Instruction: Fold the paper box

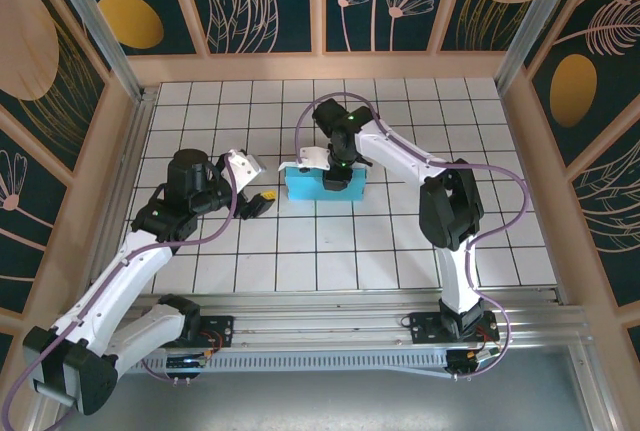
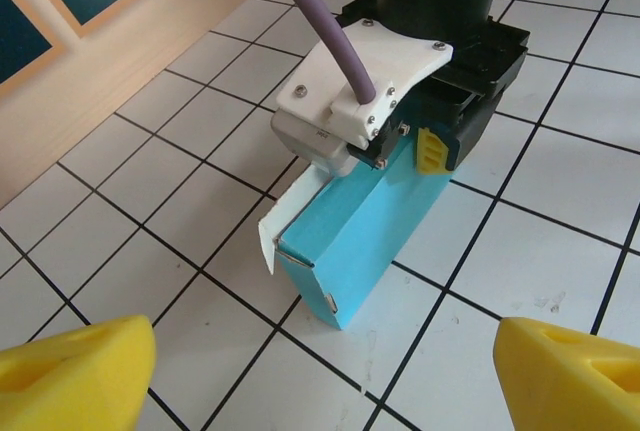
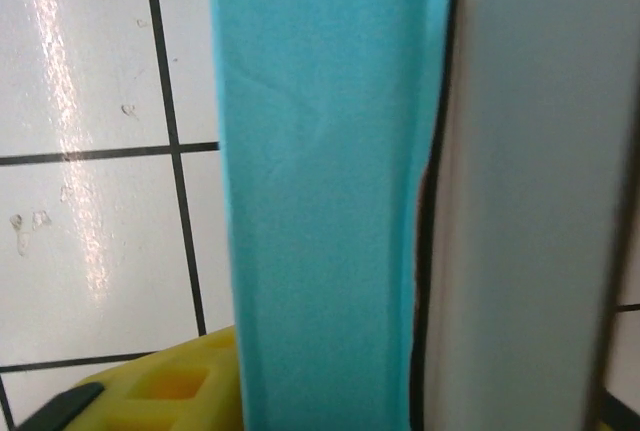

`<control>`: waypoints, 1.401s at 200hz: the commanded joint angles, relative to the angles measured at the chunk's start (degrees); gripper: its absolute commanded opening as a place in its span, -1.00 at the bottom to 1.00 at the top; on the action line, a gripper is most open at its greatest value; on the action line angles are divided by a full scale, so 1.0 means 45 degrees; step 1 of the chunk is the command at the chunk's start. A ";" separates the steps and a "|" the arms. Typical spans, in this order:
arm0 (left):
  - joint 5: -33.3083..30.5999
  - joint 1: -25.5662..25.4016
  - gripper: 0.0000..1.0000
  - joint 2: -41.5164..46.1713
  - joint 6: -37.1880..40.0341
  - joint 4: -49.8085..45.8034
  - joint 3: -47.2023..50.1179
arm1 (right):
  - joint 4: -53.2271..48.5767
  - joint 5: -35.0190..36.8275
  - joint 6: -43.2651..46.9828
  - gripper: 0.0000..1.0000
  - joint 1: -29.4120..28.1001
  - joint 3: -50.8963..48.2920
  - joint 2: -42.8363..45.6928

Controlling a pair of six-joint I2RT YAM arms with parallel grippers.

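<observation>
On the left of the white-tiled tabletop (image 1: 300,261), the left end effector (image 1: 260,203) hovers released. Its 2 yellow fingertips (image 2: 70,371) are spread wide and empty, and it points at the left end of the paper box (image 1: 325,191), near it but not touching.

The box lies near the middle of the tabletop, its long side running left to right, turquoise on the outside. In the left wrist view it is partly formed: a long turquoise wall stands upright, and a small white flap (image 2: 285,216) sticks out loose at the left end.

The right end effector (image 1: 335,173) reaches down onto the box from the far side. It is partly open and opening, its fingers astride 1 long wall, with a yellow pad (image 2: 430,148) against the turquoise face. In the right wrist view that wall (image 3: 320,201) runs up between the fingers, with the pale inner side on the right.

The step in hand is probably steadying the box so its left end can be closed. The next move would call for the left end effector to push the white flap inward, gently, since thin card creases easily.

The tiles are glossy, with dark grid lines and a few scuffs. Wooden-framed walls (image 1: 90,11) enclose the space, with dark teal panels showing pale leaf drawings and gold ovals. An aluminium rail (image 1: 330,311) at the near edge carries both arm bases.
</observation>
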State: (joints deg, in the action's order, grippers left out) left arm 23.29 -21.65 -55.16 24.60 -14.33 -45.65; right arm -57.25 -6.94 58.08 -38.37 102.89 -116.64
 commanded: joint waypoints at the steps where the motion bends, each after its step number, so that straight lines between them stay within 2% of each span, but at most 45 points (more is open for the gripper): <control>1: 0.0078 0.0001 0.75 0.0226 0.0132 0.0413 0.0105 | 0.0080 0.0188 0.0337 -0.12 -0.0048 0.0372 0.0016; 30: 0.0062 0.0006 0.77 0.0111 -0.0265 0.0664 0.0107 | 0.0262 -0.0035 0.0489 -0.04 -0.0048 0.0508 0.0172; 78: -0.0338 0.0006 0.85 -0.0118 -0.0891 0.0763 -0.0051 | 0.0692 -0.0521 0.0197 0.22 0.0028 0.0364 0.0774; 129: -0.1145 -0.0018 0.87 -0.1127 -0.2464 0.0635 -0.0822 | 0.1355 -0.1655 -0.0570 0.27 0.0361 0.0052 0.1497; 150: -0.1565 -0.0004 0.88 -0.1667 -0.3453 0.0547 -0.1313 | 0.1731 -0.2740 -0.1196 0.27 0.0647 -0.0004 0.1996; 167: -0.2462 0.0006 0.91 -0.2182 -0.4773 0.0484 -0.1831 | 0.2963 -0.3739 -0.3329 0.27 0.1153 -0.0528 0.2760; 180: -0.2857 0.0006 0.90 -0.2685 -0.5561 0.0163 -0.2168 | 0.4343 -0.4552 -0.5930 0.27 0.1494 -0.1332 0.3549; 199: -0.2663 0.0006 0.88 -0.3475 -0.6261 -0.0307 -0.3098 | 0.6298 -0.4658 -1.0050 0.29 0.2587 -0.3022 0.4976; 219: -0.2152 0.0005 0.82 -0.4287 -0.6630 -0.0648 -0.3811 | 0.6908 -0.5606 -1.2750 0.29 0.3448 -0.4484 0.6145; 247: -0.1601 0.0026 0.75 -0.5194 -0.6987 -0.0830 -0.4354 | 0.7308 -0.6992 -1.5580 0.20 0.4674 -0.6386 0.7268; 280: -0.1128 0.0073 0.68 -0.5976 -0.7190 -0.0974 -0.4732 | 0.6762 -0.6984 -1.6038 0.06 0.5010 -0.7231 0.7283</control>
State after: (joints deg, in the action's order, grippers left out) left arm 15.46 -21.63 -80.07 -5.48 -16.49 -64.62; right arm -27.18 -35.11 -6.42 -16.03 72.82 -84.01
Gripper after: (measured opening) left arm 0.851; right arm 0.544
